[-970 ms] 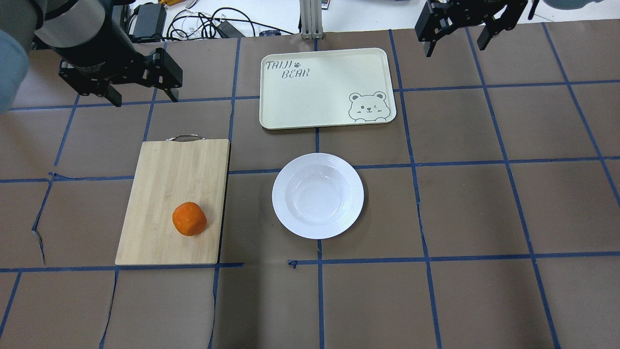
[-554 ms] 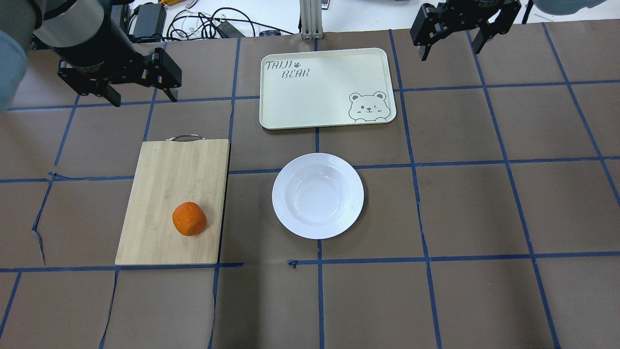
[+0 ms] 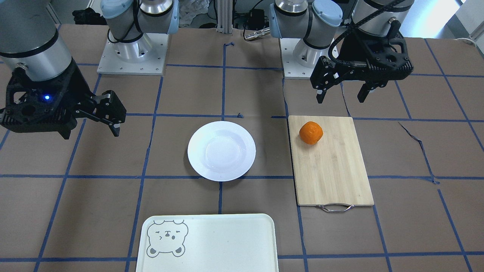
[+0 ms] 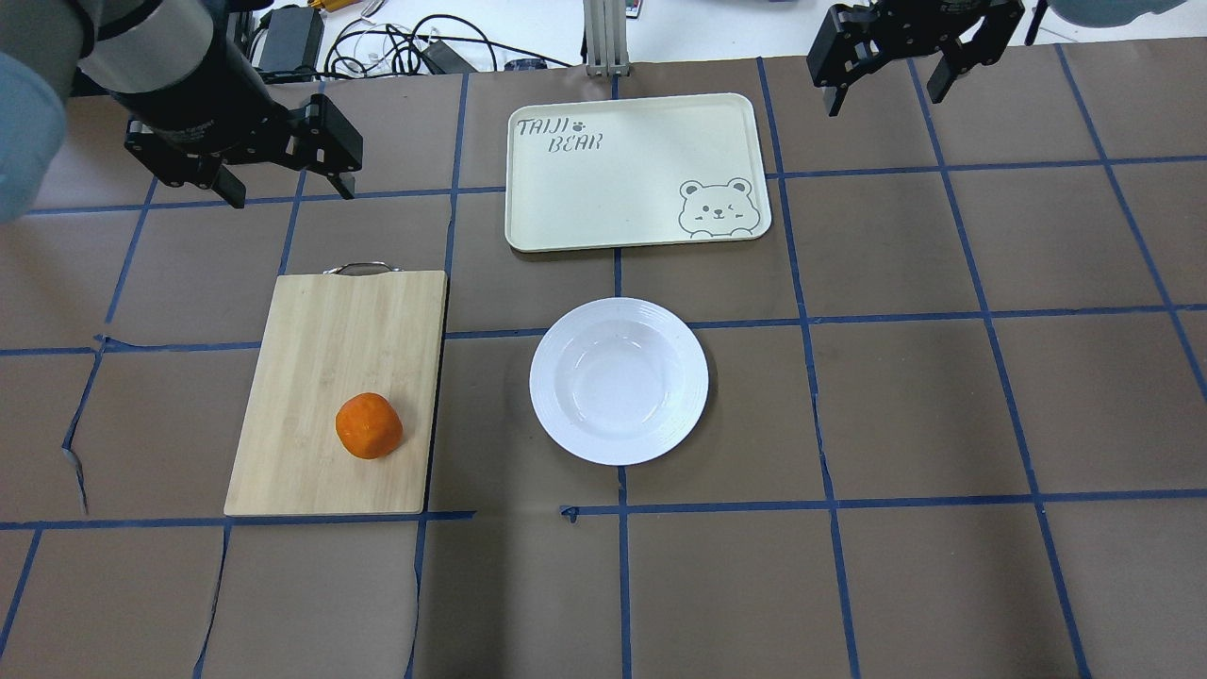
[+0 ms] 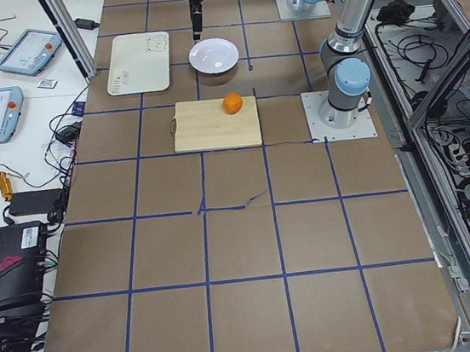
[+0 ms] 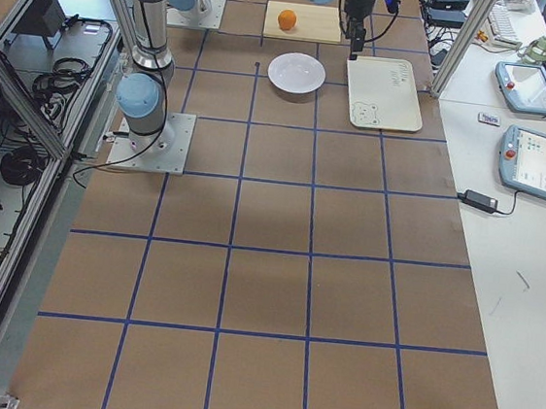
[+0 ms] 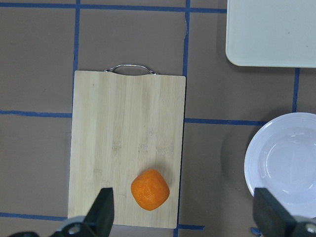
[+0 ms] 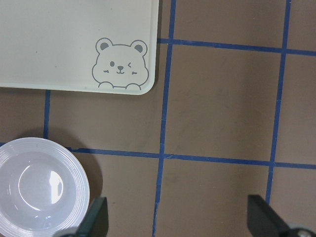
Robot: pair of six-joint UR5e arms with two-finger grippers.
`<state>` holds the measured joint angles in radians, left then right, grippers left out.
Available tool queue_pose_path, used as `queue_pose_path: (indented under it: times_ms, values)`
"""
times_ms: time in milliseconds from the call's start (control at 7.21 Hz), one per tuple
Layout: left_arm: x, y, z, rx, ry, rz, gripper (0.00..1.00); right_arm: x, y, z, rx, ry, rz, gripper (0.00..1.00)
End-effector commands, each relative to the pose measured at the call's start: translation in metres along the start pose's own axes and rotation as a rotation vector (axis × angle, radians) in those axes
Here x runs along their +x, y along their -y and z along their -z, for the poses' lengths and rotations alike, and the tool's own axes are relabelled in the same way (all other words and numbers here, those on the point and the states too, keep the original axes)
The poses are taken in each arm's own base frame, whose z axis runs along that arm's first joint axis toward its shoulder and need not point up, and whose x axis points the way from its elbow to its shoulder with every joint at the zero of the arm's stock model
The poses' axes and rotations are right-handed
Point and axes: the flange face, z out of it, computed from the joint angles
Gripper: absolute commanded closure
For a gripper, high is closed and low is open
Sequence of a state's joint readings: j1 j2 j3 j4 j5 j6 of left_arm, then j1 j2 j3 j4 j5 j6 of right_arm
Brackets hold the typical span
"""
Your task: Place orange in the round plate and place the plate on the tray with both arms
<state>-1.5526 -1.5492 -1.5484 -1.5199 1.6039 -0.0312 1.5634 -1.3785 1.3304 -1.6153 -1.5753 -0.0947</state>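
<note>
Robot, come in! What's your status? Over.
Left gripper, right gripper: jaws open, empty. Small bright-orange fruit on bamboo cutting board, white round plate empty. Nothing between them.

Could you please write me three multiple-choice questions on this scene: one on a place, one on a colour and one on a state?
1. Where does the orange lie?
A) in the round plate
B) on the cutting board
C) on the tray

2. What colour is the bear drawing on the tray?
A) grey
B) red
C) green

3. How do the left gripper and the right gripper stand?
A) both open and empty
B) the left shut on the orange
C) the right shut on the round plate

Answers:
1 B, the fruit rests on the bamboo surface, apart from the plate.
2 A, its lines are grey on the cream surface.
3 A, each pair of fingers is spread with nothing between.
</note>
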Motion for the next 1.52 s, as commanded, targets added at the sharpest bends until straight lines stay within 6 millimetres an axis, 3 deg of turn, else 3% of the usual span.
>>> queue_pose_path:
  times_ms: [0,277,832,970,1109,1386]
  values:
    - [-0.001,0.005,-0.021,-0.044,0.001,0.006,0.00,0.000,0.000,0.000,-0.002,-0.001,0.000,0.00]
    - [-0.007,0.000,-0.058,-0.142,0.014,0.010,0.00,0.000,-0.001,0.001,-0.001,-0.002,0.000,0.00]
    - [-0.006,0.018,-0.194,-0.394,0.044,0.008,0.00,-0.001,-0.001,0.000,-0.002,-0.001,0.002,0.00]
    - [-0.008,0.014,-0.232,-0.473,0.073,-0.009,0.00,-0.001,-0.001,0.000,-0.002,-0.001,0.002,0.00]
    - [-0.009,-0.006,-0.268,-0.559,0.090,-0.024,0.00,-0.001,-0.001,0.000,-0.002,-0.001,0.002,0.00]
    - [-0.015,-0.031,-0.295,-0.632,0.163,-0.025,0.00,-0.001,-0.001,0.000,-0.002,-0.001,0.002,0.00]
